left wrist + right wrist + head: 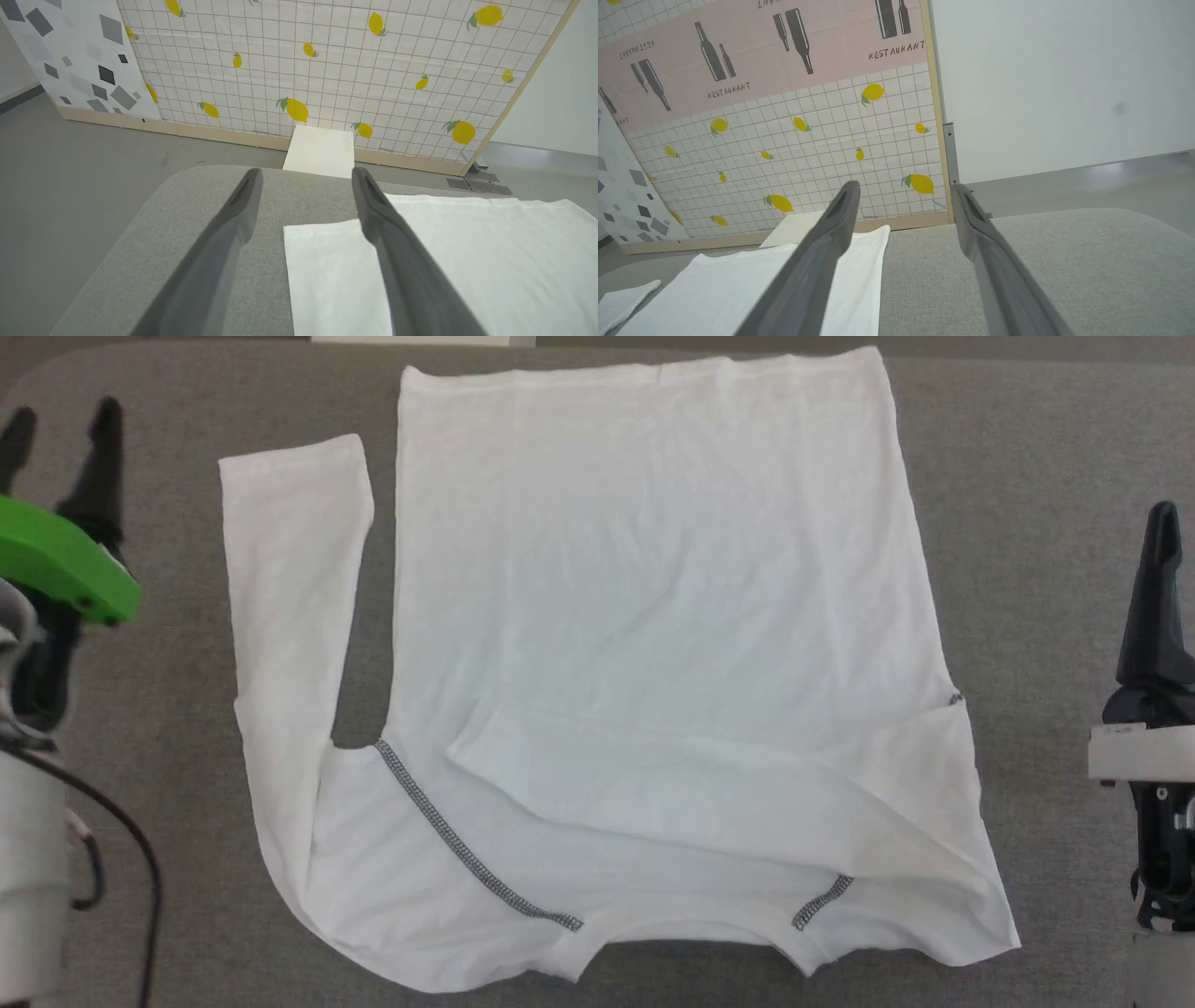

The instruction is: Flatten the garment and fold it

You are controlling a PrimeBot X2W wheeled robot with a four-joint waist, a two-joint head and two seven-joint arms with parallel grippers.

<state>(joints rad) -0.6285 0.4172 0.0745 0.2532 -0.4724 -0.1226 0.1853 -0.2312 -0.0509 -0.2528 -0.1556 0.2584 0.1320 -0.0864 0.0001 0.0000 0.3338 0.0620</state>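
Shirt (653, 569) could bunch if dragged while pinched; left fingers (233, 214) and right fingers (826, 233) flank it, spread apart.

Lemon-print panel (327, 70) (grey floor (70, 163))

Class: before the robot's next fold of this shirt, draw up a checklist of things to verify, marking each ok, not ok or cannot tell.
1. Left gripper open and empty: ok.
2. Right gripper open and empty: ok.
3. Garment body flat on the table: ok.
4. Right-side sleeve folded across the body: ok.
5. Left-side sleeve folded in: not ok; it lies out beside the body.
6. Underside free of creases: cannot tell.
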